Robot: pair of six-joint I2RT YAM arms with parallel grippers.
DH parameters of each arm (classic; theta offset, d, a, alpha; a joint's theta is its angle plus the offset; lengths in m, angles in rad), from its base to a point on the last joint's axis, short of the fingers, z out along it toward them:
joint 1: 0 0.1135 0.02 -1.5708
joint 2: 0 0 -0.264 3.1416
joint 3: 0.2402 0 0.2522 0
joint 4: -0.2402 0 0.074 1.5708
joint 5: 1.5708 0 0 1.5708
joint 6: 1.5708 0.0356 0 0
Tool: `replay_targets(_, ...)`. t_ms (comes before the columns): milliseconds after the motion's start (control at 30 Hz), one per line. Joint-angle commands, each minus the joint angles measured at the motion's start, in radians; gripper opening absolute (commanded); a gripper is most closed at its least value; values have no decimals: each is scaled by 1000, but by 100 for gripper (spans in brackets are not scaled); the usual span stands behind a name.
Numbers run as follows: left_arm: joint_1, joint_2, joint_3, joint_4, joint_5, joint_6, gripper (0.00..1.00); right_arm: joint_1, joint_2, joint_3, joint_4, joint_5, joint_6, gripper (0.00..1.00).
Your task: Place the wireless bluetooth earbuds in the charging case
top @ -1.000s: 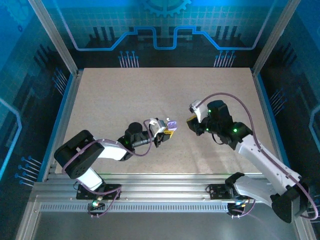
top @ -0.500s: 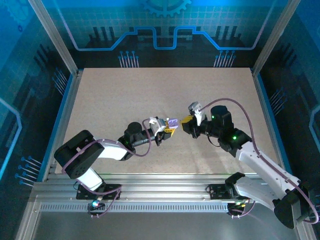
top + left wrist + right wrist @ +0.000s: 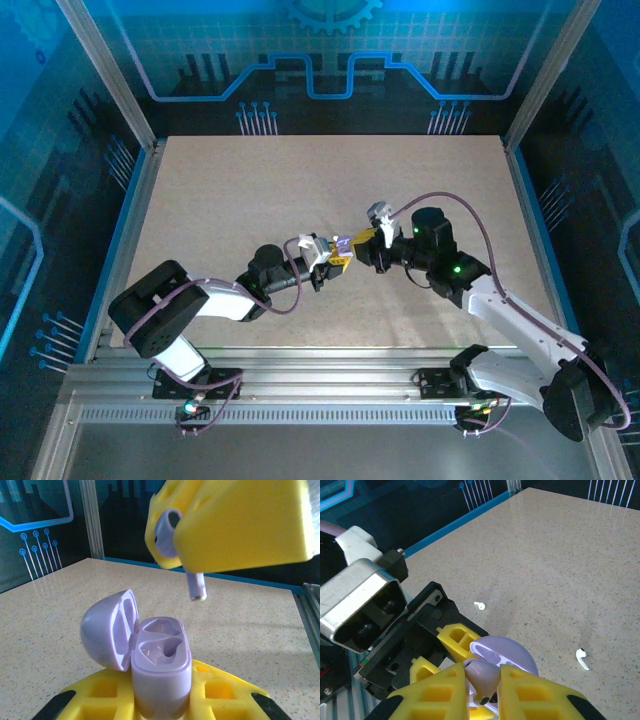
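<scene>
My right gripper (image 3: 482, 690) pinches an earbud (image 3: 195, 582) stem-down, just above the open charging case (image 3: 161, 672) — clamped in my left gripper (image 3: 162, 700).

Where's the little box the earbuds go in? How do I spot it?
Look at the middle of the tan table. There the left gripper holds the charging case: a small lilac box, rounded lid flipped open, two empty hollows inside. The earbud in the right gripper above it is much tinier.
</scene>
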Motion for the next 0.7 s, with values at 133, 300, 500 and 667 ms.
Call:
replay_targets(133, -6, -25, 11, 44, 5, -8, 10, 26, 37, 17, 38, -13, 1, 19)
replay_targets(300, -7, -33, 6, 48, 5, -9, 10, 35, 55, 22, 42, -4, -5, 19)
replay_targets(500, -8, -40, 2, 52, 1, -8, 10, 37, 63, 23, 54, 29, -4, 18)
replay_targets(667, -8, -41, -1, 53, 1, -6, 10, 39, 50, 12, 77, 46, 6, 17)
